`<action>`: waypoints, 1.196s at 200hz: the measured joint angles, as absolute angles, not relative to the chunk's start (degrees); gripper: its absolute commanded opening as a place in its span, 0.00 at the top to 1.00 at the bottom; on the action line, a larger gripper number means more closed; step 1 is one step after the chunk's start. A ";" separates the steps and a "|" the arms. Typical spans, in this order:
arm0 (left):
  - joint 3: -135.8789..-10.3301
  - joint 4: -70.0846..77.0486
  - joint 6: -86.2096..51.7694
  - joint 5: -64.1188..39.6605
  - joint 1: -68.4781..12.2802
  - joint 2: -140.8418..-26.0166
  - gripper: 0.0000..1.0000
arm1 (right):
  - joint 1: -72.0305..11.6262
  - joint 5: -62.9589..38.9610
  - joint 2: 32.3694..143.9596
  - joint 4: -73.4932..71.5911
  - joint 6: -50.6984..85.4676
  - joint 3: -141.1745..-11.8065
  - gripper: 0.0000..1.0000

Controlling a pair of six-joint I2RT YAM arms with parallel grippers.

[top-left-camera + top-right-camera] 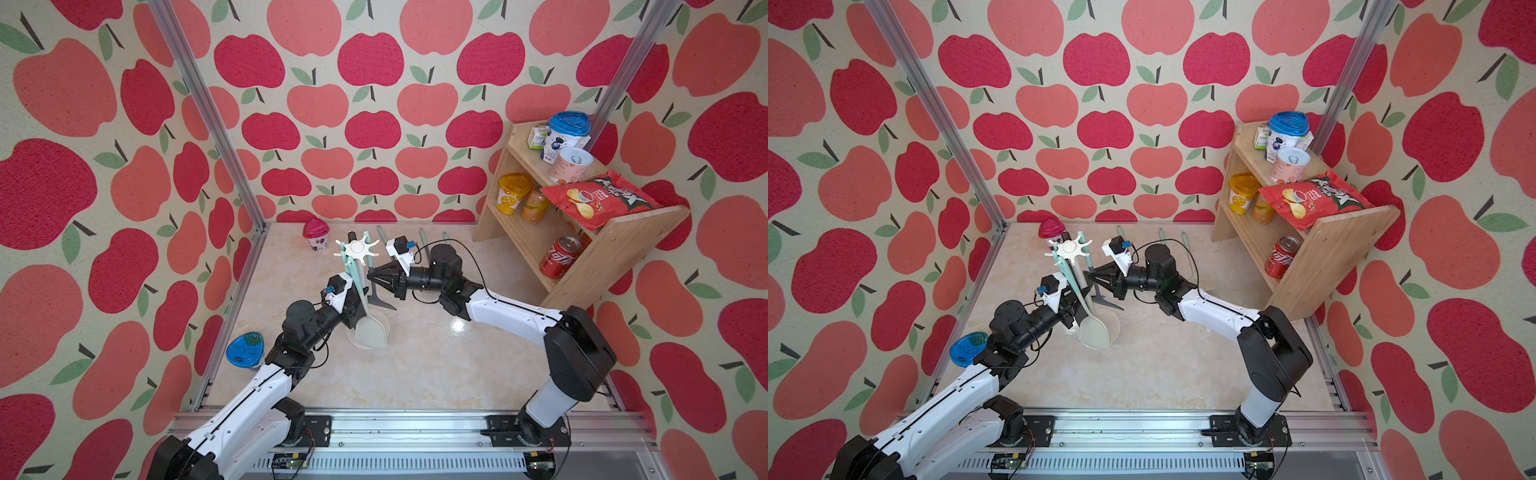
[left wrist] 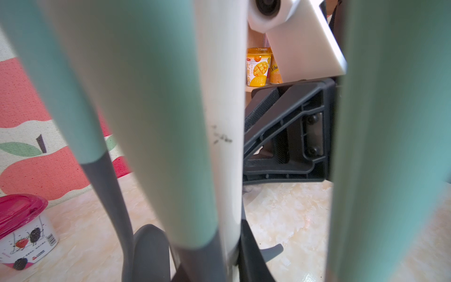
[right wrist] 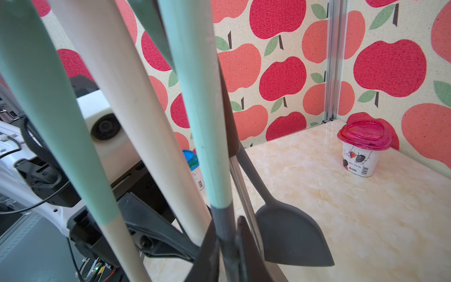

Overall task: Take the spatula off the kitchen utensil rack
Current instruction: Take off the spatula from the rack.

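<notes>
The spatula point(image 1: 377, 294), mint-handled with a dark grey neck and blade, hangs from the kitchen utensil rack point(image 1: 356, 248) in the middle of the bench point(image 1: 415, 370). It is on the side of the pole that faces the right arm.

Nearest, at the bench's front left edge beside the left arm, stands a blue-lidded cup point(image 1: 245, 350). Further in, the left gripper point(image 1: 354, 305) sits close against the lower part of the rack's pole, behind a pale grey turner point(image 1: 370, 332). The turner's blade hangs low over the rack's round base. The left fingers are nearly closed there.

Just beyond, the right gripper point(image 1: 370, 276) reaches in level from the opposite side. In the right wrist view its fingers point(image 3: 208, 255) are closed on the spatula's dark neck, just under the mint part of the handle. Other mint-handled utensils hang from the star-shaped top around the cream pole.

Behind the rack, near the back wall, stands a red-lidded cup point(image 1: 316, 235). In the far right corner a wooden shelf point(image 1: 623, 253) carries a cola can point(image 1: 559, 257) on its lowest step and a yellow cup point(image 1: 513, 193) further back on the same step. A red crisp bag point(image 1: 598, 199) lies higher up, and a blue-lidded tub point(image 1: 567, 129) stands on top.
</notes>
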State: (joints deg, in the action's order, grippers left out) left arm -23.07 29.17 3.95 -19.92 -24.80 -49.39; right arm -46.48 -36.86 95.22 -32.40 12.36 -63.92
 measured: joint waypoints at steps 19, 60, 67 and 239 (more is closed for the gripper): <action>-23.07 29.19 3.95 -19.92 -24.77 -49.39 1.00 | -46.89 -35.20 94.61 -31.11 10.83 -63.92 1.00; -23.07 29.17 3.97 -19.94 -24.80 -49.39 1.00 | -47.64 -30.17 93.08 -29.41 9.19 -63.90 1.00; -23.07 29.17 3.97 -19.97 -24.80 -49.39 1.00 | -47.64 -29.08 92.79 -29.43 9.21 -63.79 1.00; -23.83 30.13 3.99 -20.60 -24.80 -51.29 1.00 | -47.99 4.71 76.53 -9.76 3.16 -61.41 1.00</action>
State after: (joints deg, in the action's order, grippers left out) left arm -23.83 30.13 3.99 -20.60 -24.80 -51.29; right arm -47.99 4.71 76.53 -9.76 3.16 -61.41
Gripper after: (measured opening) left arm 0.216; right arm 0.130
